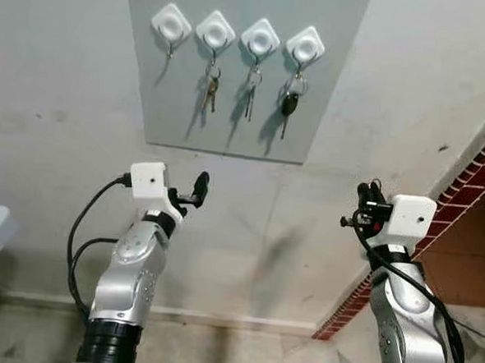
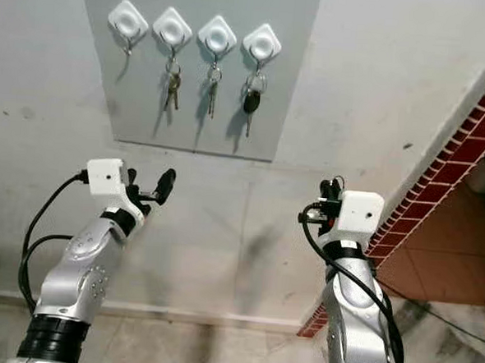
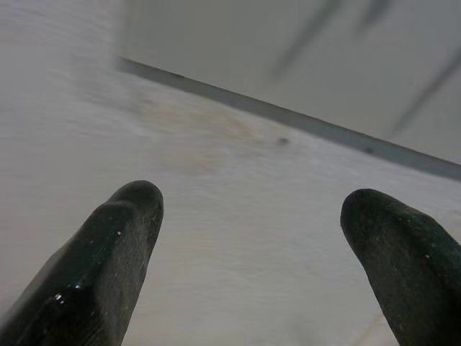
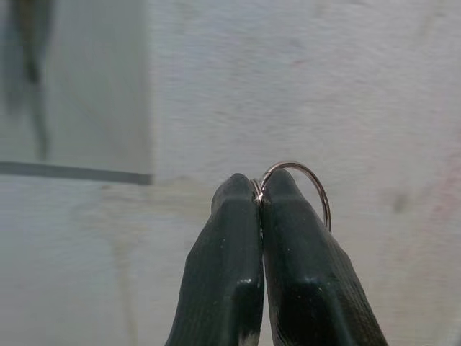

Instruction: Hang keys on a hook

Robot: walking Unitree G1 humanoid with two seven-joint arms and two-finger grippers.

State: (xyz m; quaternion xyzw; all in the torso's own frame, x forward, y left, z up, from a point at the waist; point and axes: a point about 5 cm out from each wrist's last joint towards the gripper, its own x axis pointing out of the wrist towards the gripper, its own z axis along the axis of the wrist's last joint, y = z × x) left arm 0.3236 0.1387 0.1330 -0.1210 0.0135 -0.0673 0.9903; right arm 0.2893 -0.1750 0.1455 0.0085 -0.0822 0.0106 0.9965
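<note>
Your two silver arms are rising from the lower edge of the head views, both reaching toward a pale wall. Your right gripper (image 4: 259, 198) is pointing at the wall with its jaws pressed together, pinching a thin metal key ring (image 4: 306, 184); in the right wrist view, the ring's loop is arching out from between the fingertips to one side. You cannot make out the keys themselves on that ring. Your left gripper (image 1: 199, 187) is sitting to the left at about the same height, well apart from the right one, with its jaws spread wide and holding nothing; its two black fingers (image 3: 108, 252) are framing bare wall and the lower edge of a panel.

That grey panel (image 1: 181, 104) is hanging on the wall above and between your grippers, well clear of both. Four white diamond-shaped hooks are sitting in a row across its top. The leftmost hook (image 1: 170, 24) is carrying nothing. The second hook (image 1: 214, 32) is holding a bunch of keys (image 1: 210, 89), the third hook (image 1: 259, 38) is holding a second set of keys (image 1: 250, 96), and the fourth hook (image 1: 304, 46) is holding a black-headed key (image 1: 288, 104).

A red brick edge (image 1: 455, 203) is running diagonally down the right side.
</note>
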